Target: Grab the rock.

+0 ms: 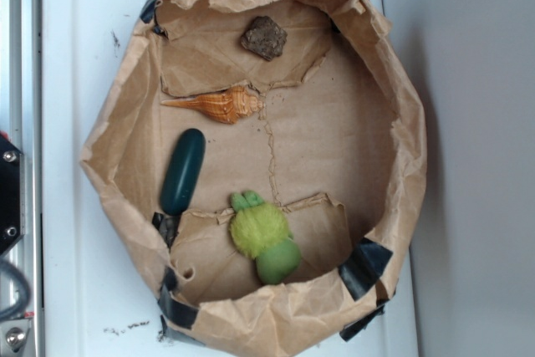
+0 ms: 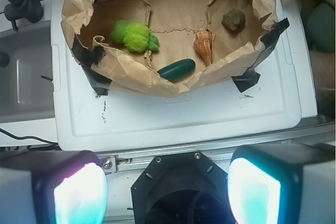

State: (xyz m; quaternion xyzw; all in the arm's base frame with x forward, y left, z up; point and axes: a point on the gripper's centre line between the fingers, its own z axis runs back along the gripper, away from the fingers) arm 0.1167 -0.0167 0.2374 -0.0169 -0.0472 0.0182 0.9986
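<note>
The rock (image 1: 264,37) is a small dark brown rough chunk lying on the brown paper at the far end of the paper-lined basin (image 1: 109,140). The wrist view finds the rock (image 2: 233,20) at the upper right, inside the paper wall. My gripper (image 2: 167,190) is open, its two glowing pads (image 2: 79,195) spread wide at the bottom of the wrist view with nothing between them. It hangs well back from the basin, over the metal rail and black base. The exterior view does not show the gripper.
Also in the basin lie an orange spiral seashell (image 1: 221,105), a smooth dark green oblong (image 1: 183,171) and a green plush toy (image 1: 266,237). The crumpled paper walls (image 2: 157,80) stand up round them, taped with black tape (image 1: 366,267). A white lid (image 2: 173,114) lies underneath.
</note>
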